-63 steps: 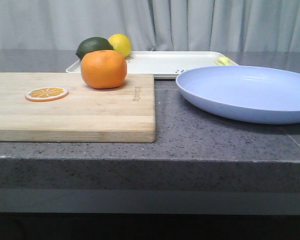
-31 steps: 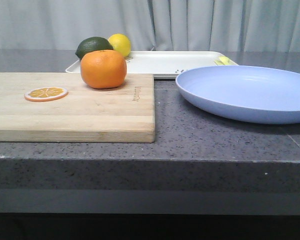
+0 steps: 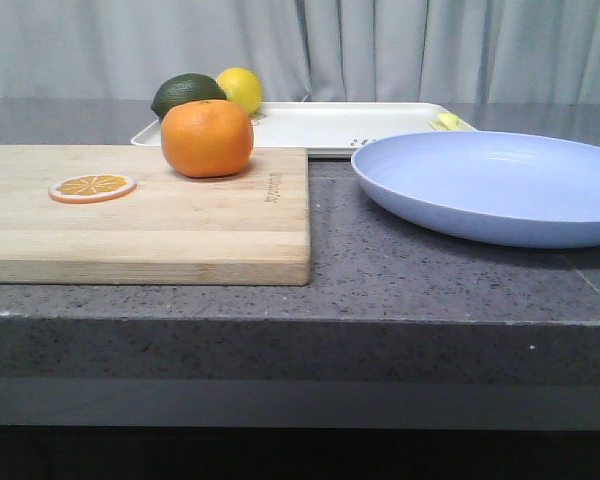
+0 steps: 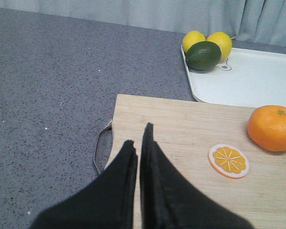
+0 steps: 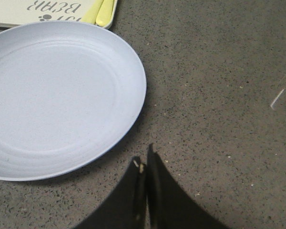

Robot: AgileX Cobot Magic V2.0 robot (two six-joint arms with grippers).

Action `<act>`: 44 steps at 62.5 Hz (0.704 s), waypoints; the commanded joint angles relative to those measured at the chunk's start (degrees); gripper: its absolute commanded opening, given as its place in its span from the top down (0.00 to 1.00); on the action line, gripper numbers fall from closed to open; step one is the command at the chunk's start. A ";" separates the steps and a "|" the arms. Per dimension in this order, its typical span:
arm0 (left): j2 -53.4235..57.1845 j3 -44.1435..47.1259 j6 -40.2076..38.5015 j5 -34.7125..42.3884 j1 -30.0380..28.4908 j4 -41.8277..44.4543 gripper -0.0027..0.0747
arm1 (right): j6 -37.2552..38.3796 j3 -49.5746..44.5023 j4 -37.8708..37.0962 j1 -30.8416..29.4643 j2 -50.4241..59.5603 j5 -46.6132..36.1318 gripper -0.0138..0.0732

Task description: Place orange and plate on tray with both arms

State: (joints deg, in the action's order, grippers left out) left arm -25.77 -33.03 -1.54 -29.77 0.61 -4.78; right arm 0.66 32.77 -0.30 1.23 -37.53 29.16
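The orange (image 3: 207, 138) rests on the wooden cutting board (image 3: 150, 225), near its far edge, beside an orange slice (image 3: 93, 187). The plate (image 3: 500, 185) sits on the grey counter (image 3: 420, 280), right of the board and just in front of the tray (image 3: 330, 125). The tray lies at the rear, with two lemons (image 3: 241, 88) and a dark green fruit (image 3: 185, 93) at its left end. The left gripper (image 4: 137, 138) hovers over the board, jaws pressed together. The right gripper (image 5: 143, 160) hangs beside the plate rim, jaws likewise closed, holding nothing.

Dark grey speckled stone countertop (image 3: 400, 285), pale grey pleated curtain (image 3: 380, 45) behind, soft even light
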 commanded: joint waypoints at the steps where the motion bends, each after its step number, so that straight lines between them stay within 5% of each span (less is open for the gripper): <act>1: -0.71 -2.05 -0.54 4.67 0.47 -0.76 0.76 | -0.66 1.95 -1.12 -0.24 -0.25 -2.60 0.64; 8: -0.71 -2.05 -0.54 4.67 0.47 -0.76 0.45 | -0.32 1.95 -1.12 -0.24 -0.25 -2.10 0.37; 15: -0.71 -2.05 -0.54 4.67 0.47 -0.76 0.22 | -0.32 1.95 -1.12 -0.24 -0.25 -2.05 0.26; 28: -1.86 -2.61 0.36 4.67 1.82 -1.97 0.18 | -0.32 1.95 -1.12 -0.24 -0.25 -1.17 0.25; 44: -10.43 -8.27 1.54 4.18 12.25 -2.19 0.18 | -0.32 1.95 -1.12 -0.24 -0.25 0.02 0.25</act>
State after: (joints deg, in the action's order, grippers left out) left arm -33.33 -37.82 0.00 -29.76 9.87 -6.04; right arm 0.66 32.77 -0.41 1.23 -37.53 32.29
